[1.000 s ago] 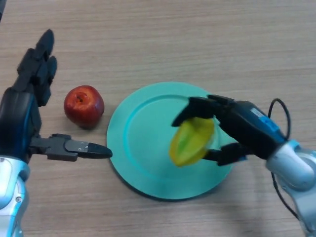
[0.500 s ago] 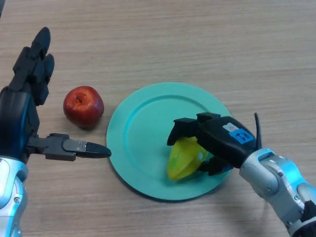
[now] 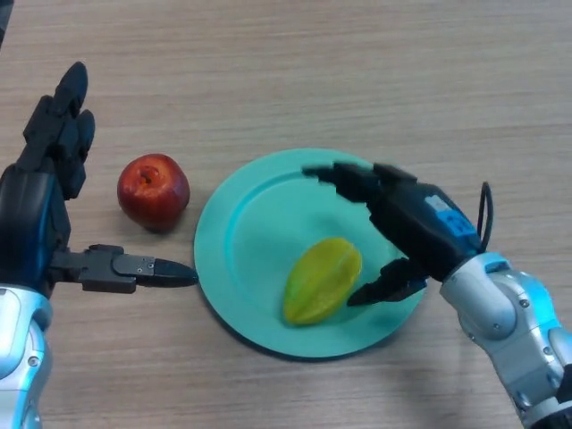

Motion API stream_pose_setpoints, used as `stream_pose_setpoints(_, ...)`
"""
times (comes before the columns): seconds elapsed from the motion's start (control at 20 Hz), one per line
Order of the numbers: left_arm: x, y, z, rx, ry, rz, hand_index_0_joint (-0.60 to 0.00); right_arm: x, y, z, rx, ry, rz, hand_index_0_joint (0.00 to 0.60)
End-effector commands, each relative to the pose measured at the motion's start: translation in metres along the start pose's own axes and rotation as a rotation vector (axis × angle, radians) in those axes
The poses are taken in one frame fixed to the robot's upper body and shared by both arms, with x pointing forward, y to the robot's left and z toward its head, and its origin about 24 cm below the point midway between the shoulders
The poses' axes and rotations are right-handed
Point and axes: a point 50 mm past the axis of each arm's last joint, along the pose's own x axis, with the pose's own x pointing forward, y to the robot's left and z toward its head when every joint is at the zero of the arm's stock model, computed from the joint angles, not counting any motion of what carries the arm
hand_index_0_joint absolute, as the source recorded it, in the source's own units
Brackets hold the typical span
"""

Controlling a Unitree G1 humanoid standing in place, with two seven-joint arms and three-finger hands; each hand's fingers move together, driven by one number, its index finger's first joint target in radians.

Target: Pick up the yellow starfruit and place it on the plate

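The yellow starfruit (image 3: 320,280) lies on the teal plate (image 3: 259,214), in its near right part. My right hand (image 3: 407,223) is open just right of the fruit, fingers spread above the plate and thumb low by the fruit's right end, not holding it. My left hand (image 3: 40,197) is open at the far left, fingers pointing away and thumb reaching toward the plate's left rim.
A red apple (image 3: 153,189) sits on the wooden table (image 3: 357,71) just left of the plate, between it and my left hand.
My right hand lowered the starfruit onto the plate, then opened and let it go. The fruit now lies flat on the plate. My left hand barely moved.
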Motion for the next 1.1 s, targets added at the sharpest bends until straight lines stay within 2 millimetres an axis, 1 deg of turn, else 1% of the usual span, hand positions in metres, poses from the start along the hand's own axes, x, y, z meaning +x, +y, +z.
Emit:
stream_pose_setpoints(0.05,0.003,0.007,0.033,0.026,-0.222,0.048,0.000,0.001,-0.048,0.019,-0.002,-0.160,-0.235,0.000)
stream_pose_setpoints(0.15,0.005,0.004,0.030,0.011,-0.202,0.030,0.000,-0.005,-0.058,0.022,0.008,-0.182,-0.266,0.000)
stream_pose_setpoints(0.25,0.006,0.003,0.025,0.011,-0.166,0.004,0.000,-0.019,-0.070,0.025,0.107,-0.184,-0.304,0.000)
stream_pose_setpoints(0.35,0.007,0.004,0.026,-0.003,-0.168,-0.012,0.000,-0.034,-0.083,0.023,0.198,-0.157,-0.339,0.000)
stream_pose_setpoints(0.4,0.008,0.005,0.027,-0.021,-0.183,-0.017,0.000,-0.043,-0.090,0.018,0.228,-0.127,-0.361,0.000)
stream_pose_setpoints(0.45,0.008,0.006,0.027,-0.029,-0.191,-0.014,0.000,-0.048,-0.093,0.015,0.247,-0.106,-0.374,0.000)
stream_pose_setpoints(0.55,0.009,0.006,0.028,-0.025,-0.204,-0.013,0.000,-0.062,-0.097,0.013,0.358,-0.056,-0.383,0.000)
stream_pose_setpoints(0.6,0.008,0.002,0.027,-0.012,-0.198,-0.033,0.000,-0.068,-0.098,0.015,0.427,-0.047,-0.385,0.000)
stream_pose_setpoints(0.7,0.004,-0.004,0.025,0.021,-0.147,-0.125,0.000,-0.076,-0.097,0.016,0.492,-0.018,-0.386,0.000)
stream_pose_setpoints(0.8,0.003,-0.002,0.024,0.021,-0.130,-0.125,0.000,-0.080,-0.096,0.017,0.535,0.002,-0.398,0.000)
stream_pose_setpoints(0.9,0.003,-0.001,0.027,0.006,-0.135,-0.103,0.000,-0.082,-0.099,0.018,0.551,0.001,-0.421,0.000)
stream_pose_setpoints(1.0,0.004,-0.001,0.030,0.003,-0.137,-0.107,0.000,-0.080,-0.100,0.018,0.546,0.006,-0.432,0.000)
stream_pose_setpoints(1.1,0.006,0.000,0.034,-0.013,-0.162,-0.088,0.000,-0.077,-0.097,0.017,0.517,0.019,-0.434,0.000)
